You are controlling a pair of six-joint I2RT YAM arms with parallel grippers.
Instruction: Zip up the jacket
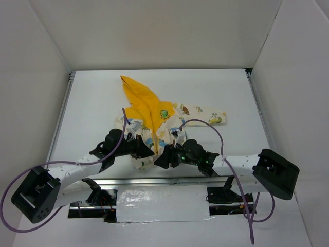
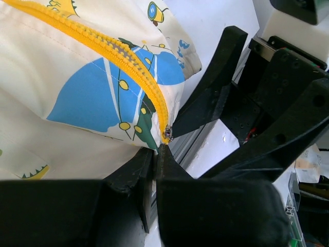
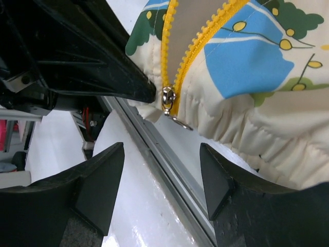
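The cream jacket (image 1: 154, 121) lies on the white table, its yellow hood (image 1: 139, 98) pointing away and its hem at the near edge. The green chest patch (image 1: 164, 114) shows beside the yellow zipper (image 2: 121, 56). My left gripper (image 2: 159, 149) is shut on the hem corner at the zipper's bottom end. My right gripper (image 3: 162, 154) is open and empty, just short of the hem. The silver zipper slider (image 3: 168, 98) sits at the bottom of the zipper (image 3: 198, 41), whose teeth are parted above it. Its pull tab (image 3: 180, 122) hangs between my right jaws' line and the hem.
A metal rail (image 3: 154, 154) runs along the table's near edge under both grippers. One jacket sleeve (image 1: 211, 116) stretches to the right. Purple cables (image 1: 216, 134) arc over both arms. White walls (image 1: 164, 31) enclose the table on three sides.
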